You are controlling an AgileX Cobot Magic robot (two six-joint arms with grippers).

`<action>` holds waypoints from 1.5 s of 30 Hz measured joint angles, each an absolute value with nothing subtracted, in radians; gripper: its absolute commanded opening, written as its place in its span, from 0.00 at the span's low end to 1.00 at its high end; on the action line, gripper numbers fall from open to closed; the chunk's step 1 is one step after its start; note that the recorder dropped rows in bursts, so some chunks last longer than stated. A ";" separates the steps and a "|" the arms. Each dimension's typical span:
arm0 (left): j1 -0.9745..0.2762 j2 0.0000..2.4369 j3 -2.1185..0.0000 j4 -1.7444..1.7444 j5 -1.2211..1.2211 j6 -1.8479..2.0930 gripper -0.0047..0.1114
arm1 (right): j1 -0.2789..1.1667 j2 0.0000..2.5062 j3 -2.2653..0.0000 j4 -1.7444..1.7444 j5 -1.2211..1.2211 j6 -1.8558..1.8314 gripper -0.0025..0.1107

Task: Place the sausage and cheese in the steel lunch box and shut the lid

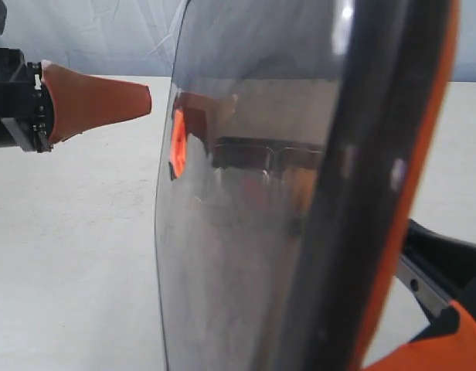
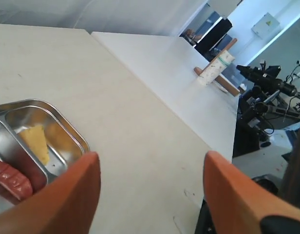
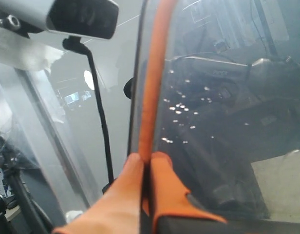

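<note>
1. One lunch box [image 2: 72,131] sits uncovered on the table. One sausage [image 2: 11,178] lies in one compartment and one cheese [image 2: 35,141] in the next, with a steel wall between them.
2. One lid [image 1: 246,232], dark, see-through and orange-rimmed, stands on edge in the air, away from the box.
3. Of the two pincers, the right pincer [image 3: 147,158] is clamped on the lid's rim. The left pincer [image 2: 151,161] has its fingers apart and empty, high above the table.
4. The table [image 2: 140,97] is pale and matte; a second tabletop butts against it.
5. Far back lie a tube [image 2: 215,68] and dark instruments [image 2: 267,83].
6. The lid blocks most of the exterior view.
</note>
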State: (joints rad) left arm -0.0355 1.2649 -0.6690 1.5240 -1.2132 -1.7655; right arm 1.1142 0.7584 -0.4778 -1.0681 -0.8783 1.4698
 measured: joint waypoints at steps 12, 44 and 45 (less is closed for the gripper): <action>-0.004 1.255 -0.669 1.414 -1.221 -1.672 0.04 | 1.114 0.758 -0.478 -1.068 -0.880 1.469 0.01; -0.212 1.453 -0.760 1.338 -1.215 -1.684 0.04 | 1.114 0.756 -0.478 -1.083 -0.989 1.504 0.01; -0.212 1.436 -0.760 1.343 -1.215 -1.693 0.04 | 1.114 0.754 -0.478 -1.088 -0.992 1.506 0.01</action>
